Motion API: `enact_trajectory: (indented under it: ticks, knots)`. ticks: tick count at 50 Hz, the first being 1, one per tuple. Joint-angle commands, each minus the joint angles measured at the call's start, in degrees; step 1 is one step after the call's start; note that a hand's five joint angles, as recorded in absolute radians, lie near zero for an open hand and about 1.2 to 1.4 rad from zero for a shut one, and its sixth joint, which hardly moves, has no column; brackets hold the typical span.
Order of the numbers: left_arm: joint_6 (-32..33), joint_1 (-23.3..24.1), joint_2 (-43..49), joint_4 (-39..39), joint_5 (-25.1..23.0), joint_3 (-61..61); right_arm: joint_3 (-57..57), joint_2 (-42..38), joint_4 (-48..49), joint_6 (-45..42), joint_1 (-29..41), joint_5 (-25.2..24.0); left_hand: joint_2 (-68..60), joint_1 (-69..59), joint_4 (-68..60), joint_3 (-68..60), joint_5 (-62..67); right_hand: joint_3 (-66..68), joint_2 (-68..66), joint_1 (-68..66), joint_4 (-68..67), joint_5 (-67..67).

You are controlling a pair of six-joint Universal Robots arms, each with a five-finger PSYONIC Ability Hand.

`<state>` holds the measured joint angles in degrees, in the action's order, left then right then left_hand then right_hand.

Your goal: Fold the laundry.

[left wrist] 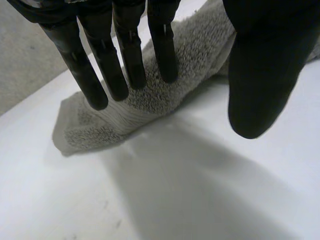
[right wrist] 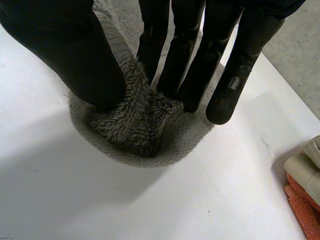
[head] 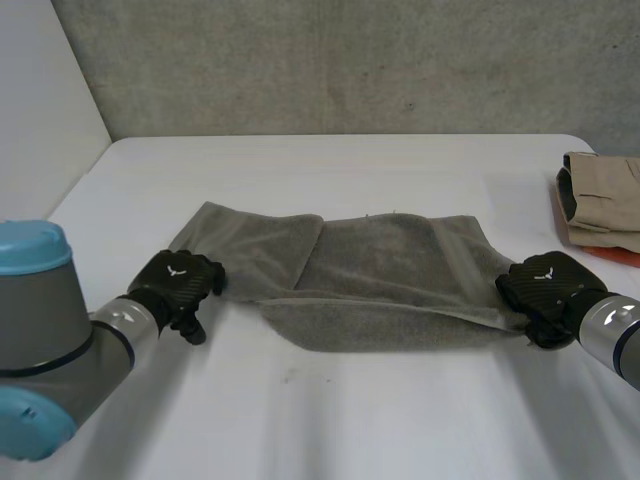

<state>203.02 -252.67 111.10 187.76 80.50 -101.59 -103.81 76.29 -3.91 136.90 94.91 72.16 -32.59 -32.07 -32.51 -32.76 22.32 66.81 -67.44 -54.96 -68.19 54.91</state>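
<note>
Nearest to me is my left arm (head: 40, 340), its grey joint and light-blue caps low at my left side over the white table (head: 330, 420). It ends in my left hand (head: 178, 285), which sits at the left end of the grey towel (head: 380, 270). Seen from that wrist, my fingers (left wrist: 125, 55) are straight and side by side, with their tips lying on top of the towel's nap close to its end corner. My thumb (left wrist: 260, 75) stands well apart from them, over bare table and off the cloth, so this hand rests on the towel and does not grip it.

The towel lies across the middle of the table, stretched between my two hands. It is partly folded: one layer is laid over another through the middle, and a looser strip runs along the near edge.

My right hand (head: 545, 285) is at the towel's right end. From its own wrist I see a tuft of the terry bunched up and pinched between my thumb (right wrist: 75, 45) and my fingers (right wrist: 190, 60), with the rest of that end curving on the table beneath.

Beyond my right hand, near the table's right edge, a folded beige garment (head: 605, 195) lies on an orange cloth (head: 620, 256), well apart from the towel.
</note>
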Motion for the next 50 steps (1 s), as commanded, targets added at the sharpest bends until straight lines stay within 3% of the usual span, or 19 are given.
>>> enact_trajectory:
  ticks: [1,5,10,26,30,31,33,37,42,50]
  knots:
    - [-0.17,-0.37,9.82,0.41,-0.26,9.82,-0.43,-0.79,2.15,0.38,0.46,0.0,1.84,1.31,1.75,2.01,-1.57,13.19,-12.56,-25.04,-11.81,15.09]
    - [-0.17,-0.1,14.57,0.32,0.18,17.11,-0.95,-1.05,2.5,0.38,0.46,-0.09,9.58,9.06,9.5,9.75,-9.31,13.19,-12.56,-25.04,-11.81,15.09]
    - [-0.44,0.86,18.53,0.5,0.01,24.58,-1.66,-1.31,3.9,0.47,0.46,0.0,10.27,9.74,10.18,10.44,-10.0,13.19,-12.56,-25.04,-11.81,15.09]
    - [-4.22,5.26,31.1,0.59,-0.34,40.76,-2.71,-2.99,4.7,0.47,0.46,0.0,1.02,0.5,0.94,1.19,-0.75,13.19,-12.56,-25.04,-11.81,15.09]
    - [-4.22,5.26,32.33,0.76,-0.34,41.91,-2.8,-3.34,5.4,0.47,0.54,0.0,-17.43,-17.95,-17.51,-17.26,17.7,13.19,-12.56,-25.04,-11.81,15.09]
    - [-4.22,5.26,32.42,0.76,-0.26,42.08,-2.8,-3.34,5.49,0.47,0.54,0.0,-30.31,-30.84,-30.4,-30.14,30.58,13.19,-12.56,-25.04,-11.81,15.09]
    - [-4.22,5.26,32.16,0.76,0.01,42.0,-2.63,-3.34,5.67,0.47,0.46,0.09,-44.35,-44.87,-44.43,-44.18,44.62,13.19,-12.56,-25.04,-11.81,15.09]
    - [-3.86,5.7,29.09,0.15,0.8,39.98,-1.75,-3.25,5.32,0.38,0.19,0.44,-47.41,-47.93,-47.49,-47.24,47.68,13.19,-12.56,-25.04,-11.81,15.09]
    - [-3.69,5.26,14.28,-1.25,0.71,31.3,0.27,-2.81,3.56,0.21,0.28,0.53,-47.41,-47.93,-47.49,-47.24,47.68,13.19,-12.56,-25.04,-11.81,15.09]
    - [-2.64,5.0,-1.76,-10.83,0.01,26.97,6.69,2.02,-8.39,-0.58,0.72,-0.08,-47.41,-47.93,-47.49,-47.24,47.68,13.19,-12.56,-25.04,-11.81,15.09]
